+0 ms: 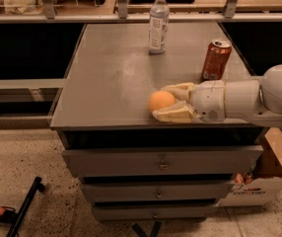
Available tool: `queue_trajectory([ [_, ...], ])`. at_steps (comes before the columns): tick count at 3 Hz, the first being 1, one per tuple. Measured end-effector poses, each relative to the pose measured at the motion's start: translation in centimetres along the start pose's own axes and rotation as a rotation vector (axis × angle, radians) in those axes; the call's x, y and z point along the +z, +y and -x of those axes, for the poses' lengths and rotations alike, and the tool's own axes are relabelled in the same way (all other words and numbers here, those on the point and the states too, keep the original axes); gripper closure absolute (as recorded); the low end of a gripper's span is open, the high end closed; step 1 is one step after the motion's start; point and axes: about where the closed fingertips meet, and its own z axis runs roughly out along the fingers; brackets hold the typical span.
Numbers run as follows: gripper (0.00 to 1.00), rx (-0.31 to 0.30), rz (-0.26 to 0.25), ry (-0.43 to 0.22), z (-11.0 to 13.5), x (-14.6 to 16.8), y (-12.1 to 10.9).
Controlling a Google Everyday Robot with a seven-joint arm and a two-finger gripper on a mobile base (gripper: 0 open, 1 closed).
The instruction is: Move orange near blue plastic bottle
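Note:
The orange sits on the grey table top near its front edge. My gripper reaches in from the right, with one cream finger behind the orange and the other in front. Both fingers are closing in on its sides, and it still rests on the table. The blue plastic bottle, clear with a white cap and a pale label, stands upright at the table's back edge, well away from the orange.
A red-orange soda can stands upright at the right side of the table, just behind my arm. Drawers lie below the table top. A cardboard box sits on the floor at the right. A rail and shelf run behind the table.

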Motion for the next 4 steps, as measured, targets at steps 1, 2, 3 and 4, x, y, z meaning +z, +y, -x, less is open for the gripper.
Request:
queue_trajectory([
  [1, 0.86, 0.027, -0.056, 0.016, 0.1, -0.5, -0.6],
  [2, 1.0, 0.025, -0.055, 0.016, 0.2, -0.3, -0.6],
  [3, 1.0, 0.025, -0.055, 0.016, 0.2, -0.3, -0.6],
  [4, 1.0, -0.008, -0.079, 0.012, 0.6, 0.6, -1.7],
])
